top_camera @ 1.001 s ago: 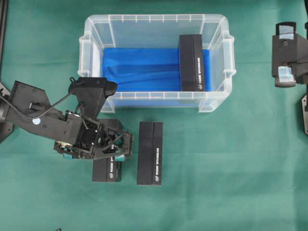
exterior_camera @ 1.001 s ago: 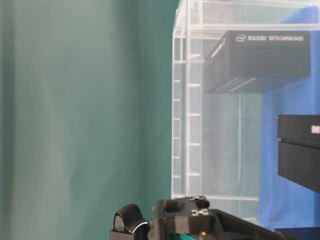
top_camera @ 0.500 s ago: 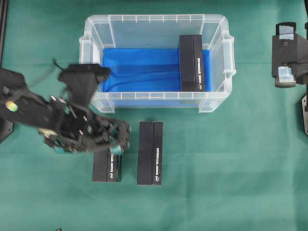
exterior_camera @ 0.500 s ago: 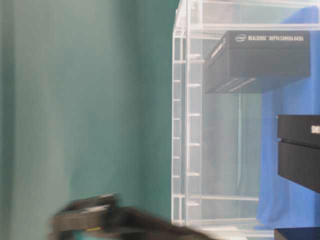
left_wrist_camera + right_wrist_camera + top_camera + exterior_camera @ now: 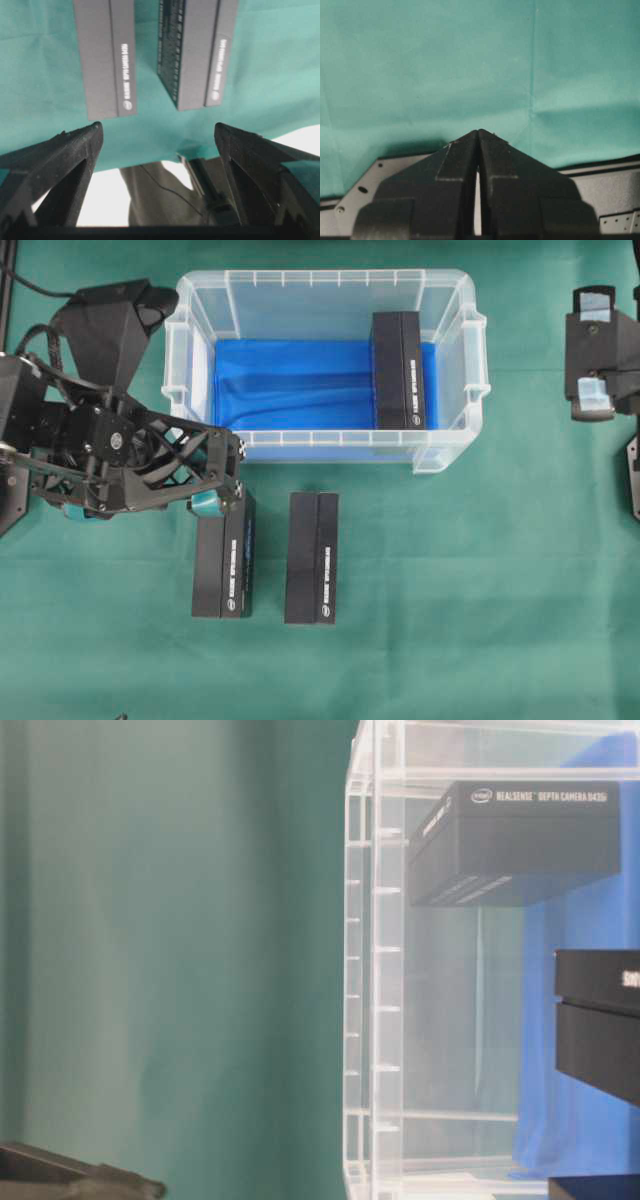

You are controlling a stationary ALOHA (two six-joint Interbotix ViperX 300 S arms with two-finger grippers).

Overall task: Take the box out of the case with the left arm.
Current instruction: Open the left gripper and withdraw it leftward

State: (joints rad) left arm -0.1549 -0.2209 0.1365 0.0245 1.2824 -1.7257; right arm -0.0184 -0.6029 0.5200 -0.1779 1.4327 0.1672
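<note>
Your left gripper (image 5: 157,135) is spread wide, empty, just left of the case (image 5: 175,350). One box (image 5: 398,370) sits inside the case at its right end. Your right gripper (image 5: 478,134) is pressed together.

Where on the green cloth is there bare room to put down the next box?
Open cloth lies right of the right-hand black box, running to the mat's right edge below the case. The strip along the bottom edge is bare too. It is crowded at the left-hand black box, where the left tool hangs open.

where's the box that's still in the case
In the overhead view, the black box lies at the right end of the clear case, on its blue lining, close to the right wall.
</note>
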